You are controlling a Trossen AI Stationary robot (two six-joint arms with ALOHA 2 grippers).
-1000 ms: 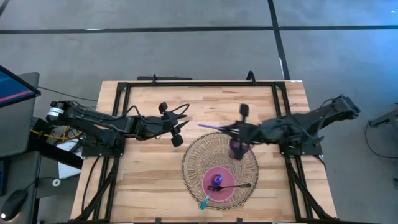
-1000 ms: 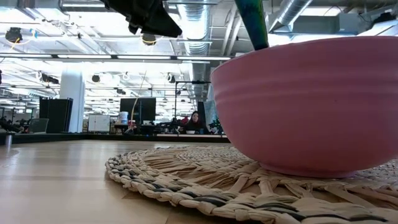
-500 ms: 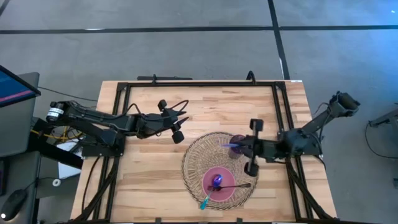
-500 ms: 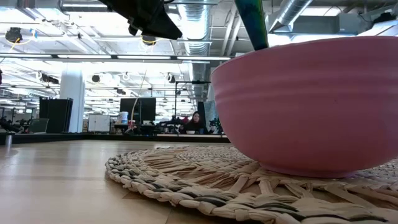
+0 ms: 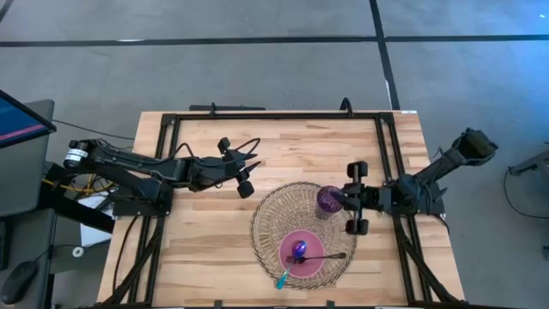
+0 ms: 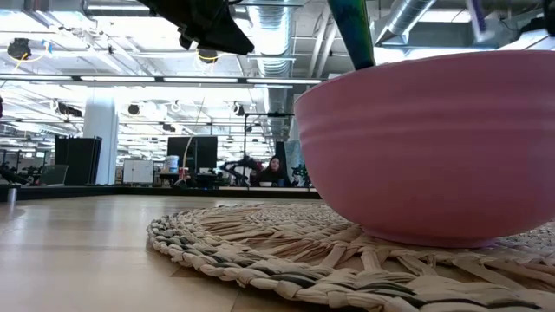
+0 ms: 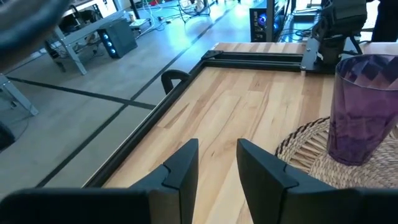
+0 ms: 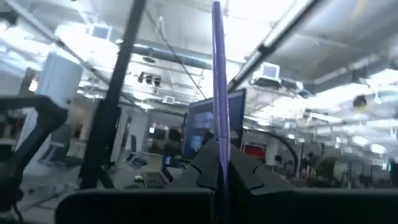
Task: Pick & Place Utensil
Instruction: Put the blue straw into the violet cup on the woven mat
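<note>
My right gripper (image 5: 341, 200) hovers over the right side of the woven placemat (image 5: 273, 216), beside the purple cup (image 5: 327, 201), and is shut on a thin purple utensil (image 8: 217, 81). The pink bowl (image 5: 307, 257) sits on the mat's near part, with a purple spoon (image 5: 298, 250) and a dark spoon (image 5: 328, 256) lying in it. A teal utensil (image 5: 281, 277) leans on the bowl's rim. My left gripper (image 5: 244, 180) is open above bare wood, left of the mat, and touches nothing. My right gripper pinches the purple utensil between its two fingers (image 8: 239, 168). The thin shaft (image 8: 218, 134) runs out along the fingers and past their tips. It is lifted clear of the table. The fingers hide the gripped end, so which end it is cannot be told.
A black frame rail (image 5: 274, 114) borders the wooden table top. In the left wrist view the cup (image 7: 362, 109) stands on the mat's edge (image 7: 298, 140) ahead of my open left gripper (image 7: 217, 162). Bare wood lies left of and beyond the mat. The bowl (image 6: 434, 147) fills the right half of the low view.
My right gripper has drawn back from the mat's far edge toward the table's right and near side and has turned at the wrist. The purple utensil, which lay level pointing left, has swung round with it. My left gripper has shifted slightly.
</note>
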